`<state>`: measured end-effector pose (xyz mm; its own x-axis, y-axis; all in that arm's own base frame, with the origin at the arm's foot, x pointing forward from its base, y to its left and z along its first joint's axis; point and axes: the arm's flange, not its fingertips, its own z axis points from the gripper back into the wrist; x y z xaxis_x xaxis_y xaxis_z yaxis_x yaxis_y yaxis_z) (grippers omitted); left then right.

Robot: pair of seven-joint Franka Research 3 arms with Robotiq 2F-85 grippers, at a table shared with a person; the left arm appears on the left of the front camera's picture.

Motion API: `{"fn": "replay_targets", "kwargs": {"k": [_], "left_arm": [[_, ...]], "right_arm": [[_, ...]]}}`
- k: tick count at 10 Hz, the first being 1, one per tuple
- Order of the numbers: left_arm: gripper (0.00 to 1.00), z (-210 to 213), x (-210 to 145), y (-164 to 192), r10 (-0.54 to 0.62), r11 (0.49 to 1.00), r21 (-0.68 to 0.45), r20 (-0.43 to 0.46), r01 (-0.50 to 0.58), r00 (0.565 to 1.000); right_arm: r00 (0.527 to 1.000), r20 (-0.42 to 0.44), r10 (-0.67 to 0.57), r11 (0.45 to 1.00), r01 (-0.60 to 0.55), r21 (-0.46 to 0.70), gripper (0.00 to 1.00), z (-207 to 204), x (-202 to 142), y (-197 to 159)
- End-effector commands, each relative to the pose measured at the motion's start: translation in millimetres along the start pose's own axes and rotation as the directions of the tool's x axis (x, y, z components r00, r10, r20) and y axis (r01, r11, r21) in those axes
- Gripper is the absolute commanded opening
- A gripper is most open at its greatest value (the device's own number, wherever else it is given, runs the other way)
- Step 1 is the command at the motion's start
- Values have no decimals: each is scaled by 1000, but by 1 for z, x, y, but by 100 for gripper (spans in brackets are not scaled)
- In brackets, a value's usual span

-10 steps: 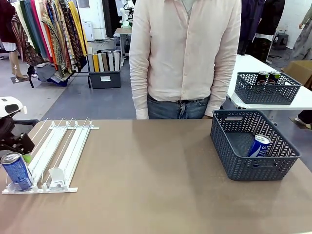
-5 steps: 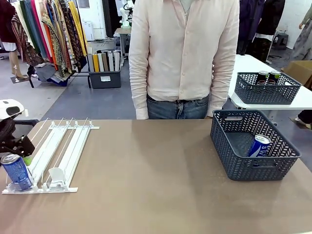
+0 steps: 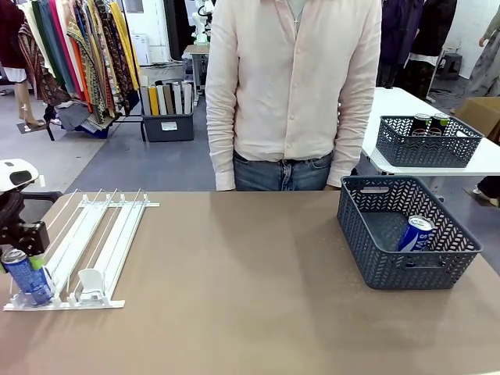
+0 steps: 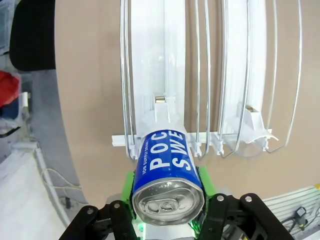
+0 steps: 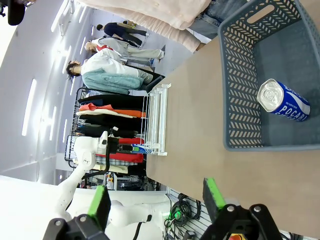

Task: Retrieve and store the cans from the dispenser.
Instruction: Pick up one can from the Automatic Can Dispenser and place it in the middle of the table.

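Note:
A blue can [image 3: 28, 276] with white lettering stands at the front end of the leftmost lane of the white dispenser [image 3: 105, 238], at the table's left edge. My left gripper [image 3: 28, 261] is shut on that can. In the left wrist view the green pads press both sides of the blue can [image 4: 168, 172], with the dispenser [image 4: 200, 75] beyond it. A second blue can [image 3: 416, 233] stands in the dark grey basket [image 3: 373, 188] at the right. My right gripper [image 5: 157, 200] is open above the table, short of the basket [image 5: 245, 60] and its can [image 5: 284, 102].
A person [image 3: 293, 94] in a light shirt stands at the far side, hands down. A white pusher block [image 3: 91, 281] sits near the dispenser's front lip. Another grey basket [image 3: 426, 144] with dark cans rests on a white table behind, at the right.
My left gripper's jaws have closed onto the blue can at the dispenser's front. The can now leans slightly. Nothing else has moved.

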<state>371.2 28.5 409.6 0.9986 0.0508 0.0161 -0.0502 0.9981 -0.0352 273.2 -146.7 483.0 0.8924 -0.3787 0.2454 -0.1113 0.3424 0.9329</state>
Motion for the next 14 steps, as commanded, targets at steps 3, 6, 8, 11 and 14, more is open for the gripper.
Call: {"fn": "replay_targets", "kwargs": {"k": [3, 6, 8, 11, 14], "left_arm": [[0, -2, -8, -11, 7, 1000, 28, 15, -7, 1000], [0, 27, -5, -5, 8, 998, 60, -15, -7, 1000], [0, 88, 12, 8, -43, 998, 40, 2, 43, 999], [0, 186, 28, 19, -162, 986, -16, 92, 164, 983], [0, 184, 37, 16, -128, 991, -17, 47, 129, 991]], "right_arm": [[1000, 15, 26, 999, -26, 30, 100, -2, 3, 1], [1000, 15, 26, 999, -26, 30, 100, -2, 3, 1], [1000, 15, 26, 999, -26, 30, 100, -2, 3, 1], [1000, 15, 26, 999, -26, 30, 100, -2, 3, 1], [1000, 15, 26, 999, -26, 30, 100, -2, 3, 1]]}}
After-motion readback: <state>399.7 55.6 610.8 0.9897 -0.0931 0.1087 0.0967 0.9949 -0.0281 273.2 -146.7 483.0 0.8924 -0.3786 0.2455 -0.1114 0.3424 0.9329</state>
